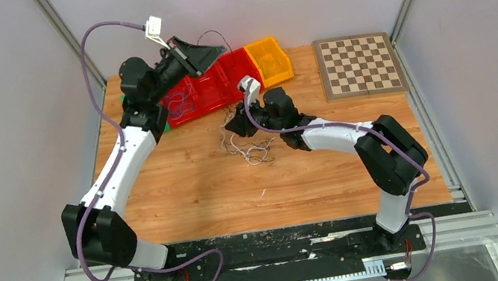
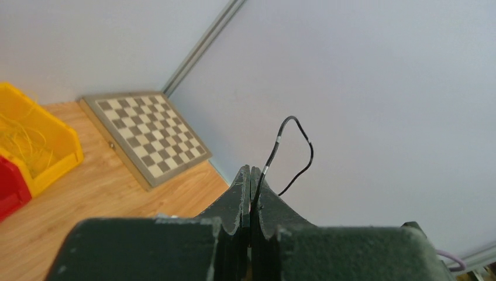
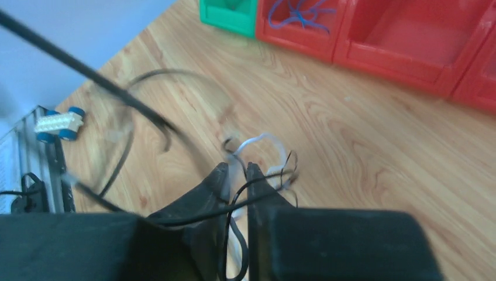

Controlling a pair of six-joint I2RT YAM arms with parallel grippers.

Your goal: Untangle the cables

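Our left gripper (image 2: 250, 174) was clamped tight on a black cable (image 2: 291, 119), lifted up by the red bins (image 1: 211, 90). The other cables (image 1: 253, 149) lay tangled mid-surface (image 1: 186, 188). There the right gripper (image 3: 237, 168) had only a slim gap, with white and black strands running through it. We could not tell whether it pinched them.

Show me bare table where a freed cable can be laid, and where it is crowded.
Free: the broad strip of wooden table between the tangle of thin white and black cables and the near edge; the gap between the yellow plastic bin and the wooden chessboard. Crowded: below the red plastic bins, where the right tool sits in the tangle.
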